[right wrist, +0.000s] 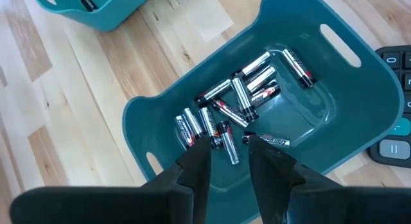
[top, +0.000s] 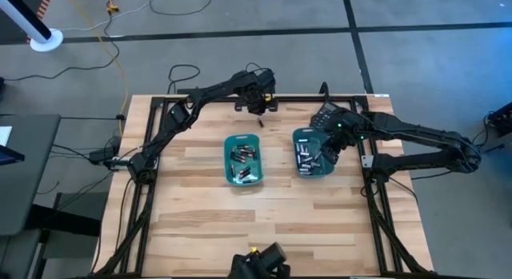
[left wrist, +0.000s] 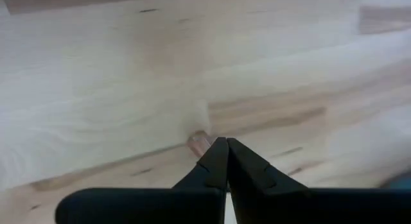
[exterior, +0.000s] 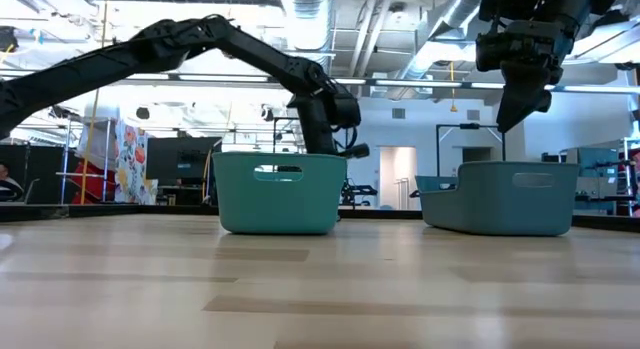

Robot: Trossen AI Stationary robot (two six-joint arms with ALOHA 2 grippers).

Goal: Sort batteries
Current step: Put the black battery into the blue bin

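Two teal trays of batteries on a pale wood worktop, one claw over each end of the work.

The right claw [right wrist: 225, 153] hangs just above the right tray [top: 314, 169], its dark fingers spread a little, nothing between them; under it, silvery cylinder batteries [right wrist: 241, 102] with dark and red bands lie jumbled on the tray's smooth, glossy floor. The tray is rounded, with slot handles. A black calculator [top: 324, 117] sits just beyond it. The left tray [top: 243, 160] holds more batteries [top: 242, 161]. Beyond that tray, the left claw [left wrist: 226, 147] is pressed together, tips low over the planked worktop [top: 200, 215], a battery right at them.
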